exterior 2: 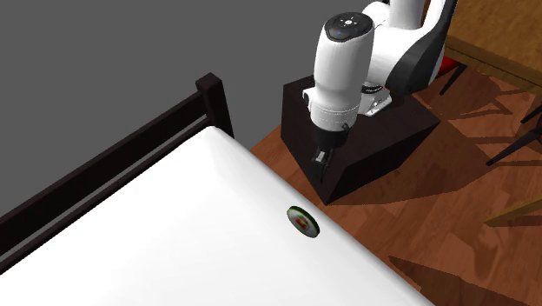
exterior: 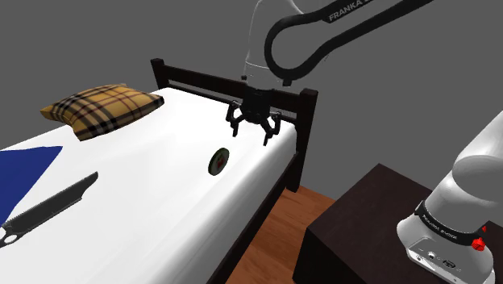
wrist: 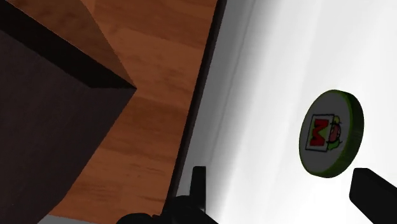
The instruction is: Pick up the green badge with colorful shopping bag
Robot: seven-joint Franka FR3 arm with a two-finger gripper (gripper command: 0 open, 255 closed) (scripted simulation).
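A round green-rimmed badge (exterior: 218, 161) with a white face and a colourful shopping-bag picture lies on the white bed (exterior: 153, 202), close to the mattress edge. It also appears as the badge (exterior 2: 303, 222) and the badge (wrist: 331, 132). My black gripper (exterior: 250, 134) hangs open above the bed, past the badge towards the dark bed rail, and touches nothing. In the wrist view the gripper (wrist: 285, 191) has its fingers wide apart, with the badge ahead and nearer one finger (wrist: 372, 191). Seen from the second exterior view, the gripper (exterior 2: 322, 165) appears just beyond the bed's edge.
A dark bed rail (exterior: 201, 81) and post (exterior: 306, 129) stand just behind the gripper. A plaid pillow (exterior: 101, 107), a blue cloth (exterior: 20, 173) and a hand saw (exterior: 48, 211) lie further along the bed. Beside the bed are wooden floor (exterior: 274, 234) and my dark stand (exterior: 355, 234).
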